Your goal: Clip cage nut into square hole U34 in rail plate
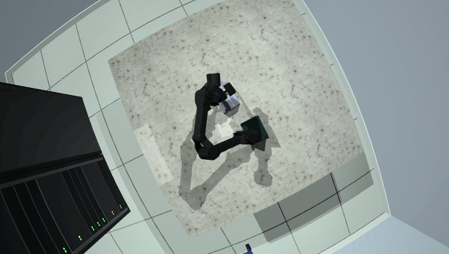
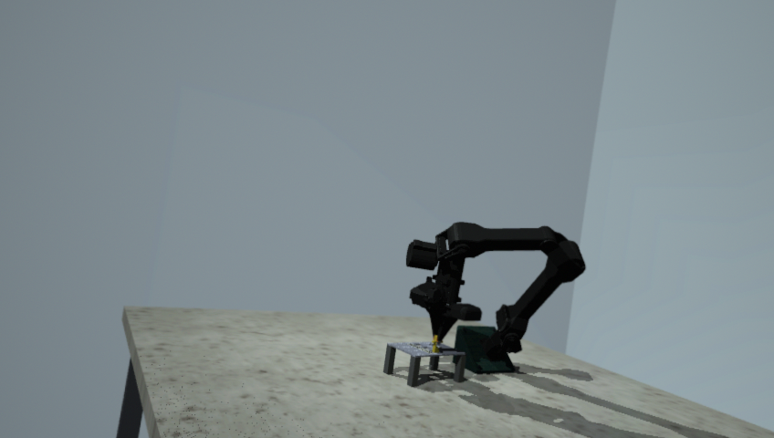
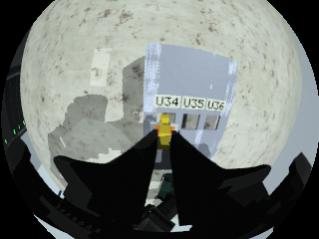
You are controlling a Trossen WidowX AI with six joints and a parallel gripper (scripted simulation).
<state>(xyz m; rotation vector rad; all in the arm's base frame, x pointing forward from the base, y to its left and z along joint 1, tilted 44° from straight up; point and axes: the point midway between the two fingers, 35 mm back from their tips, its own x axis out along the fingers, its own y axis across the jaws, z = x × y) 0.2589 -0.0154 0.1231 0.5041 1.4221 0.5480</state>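
Observation:
The yellow cage nut (image 2: 434,342) (image 3: 164,134) with small orange parts at its sides is pinched between the fingertips of my gripper (image 2: 437,337) (image 3: 163,134), which points down and is shut on it. The nut is at the U34 hole of the rail plate (image 1: 230,105) (image 2: 399,347) (image 3: 191,70) and covers most of that hole in the wrist view. Part of the hole shows beyond the nut. Whether the wings are through the hole is hidden. The holes U35 (image 3: 190,120) and U36 (image 3: 211,121) beside it are empty.
The rail plate stands on short grey legs (image 2: 413,370) on the speckled table (image 1: 283,78) (image 2: 244,369). A dark green block (image 1: 259,124) (image 2: 472,347) is at the arm's base, close to the plate. A dark rack cabinet (image 1: 47,125) stands beside the table.

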